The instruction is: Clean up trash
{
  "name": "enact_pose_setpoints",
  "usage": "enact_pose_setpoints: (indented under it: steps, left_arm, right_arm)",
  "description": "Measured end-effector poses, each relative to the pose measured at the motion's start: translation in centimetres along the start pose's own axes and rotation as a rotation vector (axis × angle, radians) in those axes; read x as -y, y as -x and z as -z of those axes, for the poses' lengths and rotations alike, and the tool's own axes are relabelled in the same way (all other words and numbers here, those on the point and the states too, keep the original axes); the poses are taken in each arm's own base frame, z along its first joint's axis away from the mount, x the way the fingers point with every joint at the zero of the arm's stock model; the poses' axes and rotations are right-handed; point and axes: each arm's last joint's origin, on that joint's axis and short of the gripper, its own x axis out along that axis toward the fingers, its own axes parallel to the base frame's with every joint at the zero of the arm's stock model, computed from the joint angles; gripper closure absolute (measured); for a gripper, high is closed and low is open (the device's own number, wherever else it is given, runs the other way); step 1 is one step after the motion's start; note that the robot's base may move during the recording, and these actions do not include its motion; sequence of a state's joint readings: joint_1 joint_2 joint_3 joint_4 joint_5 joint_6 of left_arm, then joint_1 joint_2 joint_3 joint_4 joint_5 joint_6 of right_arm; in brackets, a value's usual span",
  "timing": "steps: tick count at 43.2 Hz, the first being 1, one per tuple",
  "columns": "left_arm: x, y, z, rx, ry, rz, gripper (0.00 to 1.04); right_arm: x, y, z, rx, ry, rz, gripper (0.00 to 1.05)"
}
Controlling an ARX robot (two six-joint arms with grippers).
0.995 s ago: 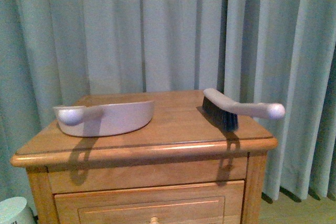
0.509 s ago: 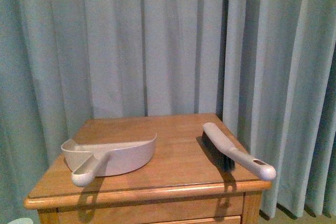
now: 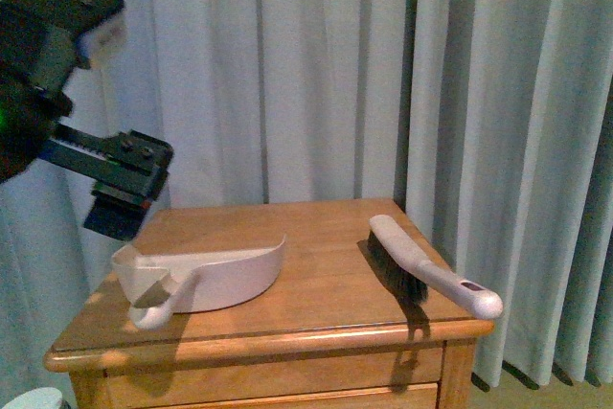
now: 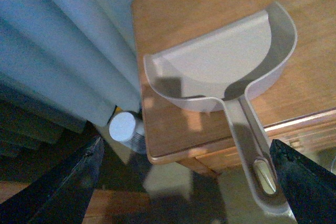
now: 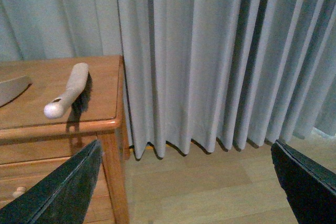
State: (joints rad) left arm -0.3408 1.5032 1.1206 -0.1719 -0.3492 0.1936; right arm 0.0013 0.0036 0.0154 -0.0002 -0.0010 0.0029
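1. Container [image 4: 124, 126]: round and white-topped, on the floor just past the surface's [image 3: 316, 232] left edge, against the curtain [image 3: 287, 74].
2. Left gripper [image 4: 186, 141]: I have it in the air in front of the surface's front-left corner, short of the dustpan. Jaws spread wide.
3. Dustpan [image 3: 215, 273]: beige, lying flat near the front-left corner. Its mouth faces the back edge and its handle sticks out past the front edge.
4. Brush [image 3: 421, 265]: pale back with dark bristles facing down, lying along the right edge. The handle end is at the front-right corner.
5. Right gripper [image 5: 186, 145]: hanging beyond the surface's right edge, over the wooden floor [image 5: 210, 182] beside the curtain. Jaws spread wide.
6. Trash: I cannot place it from any of my three views.
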Motion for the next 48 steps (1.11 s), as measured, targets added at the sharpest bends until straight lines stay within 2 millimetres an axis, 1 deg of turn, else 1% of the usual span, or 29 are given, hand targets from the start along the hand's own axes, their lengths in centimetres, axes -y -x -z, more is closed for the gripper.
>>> enact_pose_setpoints:
  steps: [3, 8, 11, 17, 21, 28, 37, 48]
  left_arm:
    - [1.2, -2.2, -0.9, -0.08, -0.011, 0.019, 0.08]
    - [2.8, -4.5, -2.3, -0.155, 0.007, 0.028, 0.08]
    - [3.3, -5.4, -2.9, -0.185, 0.03, 0.036, 0.08]
    - [3.9, -6.5, -3.3, -0.235, 0.079, 0.045, 0.08]
    - [4.2, -7.2, -3.1, -0.27, 0.118, 0.049, 0.08]
    - [4.5, -9.2, -1.9, -0.342, 0.164, 0.034, 0.08]
    - [4.6, -10.9, -0.5, -0.39, 0.17, 0.004, 0.08]
    - [4.9, -11.8, 0.2, -0.409, 0.175, 0.003, 0.08]
  right_arm:
    - [0.0, 0.0, 0.0, 0.0, 0.0, 0.0, 0.07]
    - [0.0, 0.0, 0.0, 0.0, 0.0, 0.0, 0.07]
    - [0.0, 0.0, 0.0, 0.0, 0.0, 0.0, 0.07]
    - [0.0, 0.0, 0.0, 0.0, 0.0, 0.0, 0.07]
    - [0.0, 0.0, 0.0, 0.0, 0.0, 0.0, 0.07]
    - [0.0, 0.0, 0.0, 0.0, 0.0, 0.0, 0.07]
    - [0.0, 0.0, 0.0, 0.0, 0.0, 0.0, 0.07]
    - [0.0, 0.0, 0.0, 0.0, 0.0, 0.0, 0.07]
